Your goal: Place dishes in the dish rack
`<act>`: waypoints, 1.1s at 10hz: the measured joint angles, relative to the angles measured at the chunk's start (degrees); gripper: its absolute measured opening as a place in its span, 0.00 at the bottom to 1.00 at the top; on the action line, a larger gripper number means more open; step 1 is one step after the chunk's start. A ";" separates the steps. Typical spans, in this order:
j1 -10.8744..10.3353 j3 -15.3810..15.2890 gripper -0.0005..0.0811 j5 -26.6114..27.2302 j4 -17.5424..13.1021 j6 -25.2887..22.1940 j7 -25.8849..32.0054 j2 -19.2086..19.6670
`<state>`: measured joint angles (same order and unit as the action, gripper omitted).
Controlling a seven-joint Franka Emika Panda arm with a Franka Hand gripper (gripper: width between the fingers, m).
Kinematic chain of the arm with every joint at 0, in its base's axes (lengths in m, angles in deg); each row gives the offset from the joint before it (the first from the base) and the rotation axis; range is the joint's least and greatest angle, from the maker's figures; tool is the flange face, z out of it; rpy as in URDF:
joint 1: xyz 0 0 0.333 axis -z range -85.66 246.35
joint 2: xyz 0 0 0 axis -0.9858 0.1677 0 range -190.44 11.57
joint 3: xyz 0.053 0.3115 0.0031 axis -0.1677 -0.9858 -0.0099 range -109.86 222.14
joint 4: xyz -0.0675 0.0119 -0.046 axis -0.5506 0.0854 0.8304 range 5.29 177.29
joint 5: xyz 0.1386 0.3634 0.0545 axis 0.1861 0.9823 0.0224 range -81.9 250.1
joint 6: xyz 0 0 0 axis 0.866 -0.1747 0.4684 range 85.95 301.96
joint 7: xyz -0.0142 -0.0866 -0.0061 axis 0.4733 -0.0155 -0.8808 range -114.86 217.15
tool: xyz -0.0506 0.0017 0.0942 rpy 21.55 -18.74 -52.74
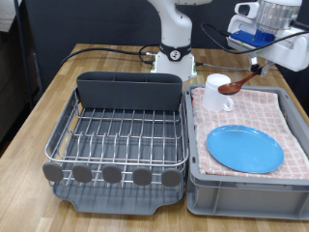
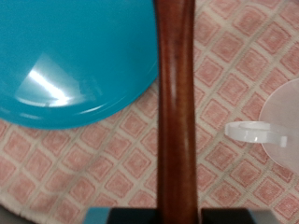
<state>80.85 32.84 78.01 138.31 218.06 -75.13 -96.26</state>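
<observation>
The wooden bench (image 1: 39,106) carries everything, and the dish rack (image 1: 121,135) is taken here as the landmark: its wire grid holds nothing that can be seen, and its tall grey compartment stands at its far end. Just beside the dish rack, on the exterior view's right, a grey bin (image 1: 246,188) is seen, lined with a pink-and-white checked cloth (image 1: 280,116). On that cloth, level with the dish rack's knobbed end, the light-blue plate (image 1: 245,148) lies flat; it is judged stiff, smooth and somewhat slippery, best taken at its rim. Level with the rack's tall compartment, the white mug (image 1: 216,86) rests on the cloth; it is judged rigid and breakable, best taken by its wall or handle. Above the mug, further from the dish rack, the gripper (image 1: 255,69) is clenched on the wooden spoon (image 1: 238,83), whose bowl hangs near the mug. In the wrist view the spoon's handle (image 2: 175,112) runs between the fingers. The spoon is judged light and stiff, gripped securely along the handle.
</observation>
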 joint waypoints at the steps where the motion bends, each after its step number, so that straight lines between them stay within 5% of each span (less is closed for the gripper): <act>1: 0.68 0.26 0.12 -0.43 1.38 -0.60 -4.72 -1.54; 5: 2.13 2.52 0.12 -0.23 6.98 -4.92 -12.73 -9.25; 11: 2.30 8.13 0.12 1.01 13.89 -6.62 -13.90 -19.13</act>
<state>83.15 40.96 79.01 152.20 211.44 -89.03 -115.39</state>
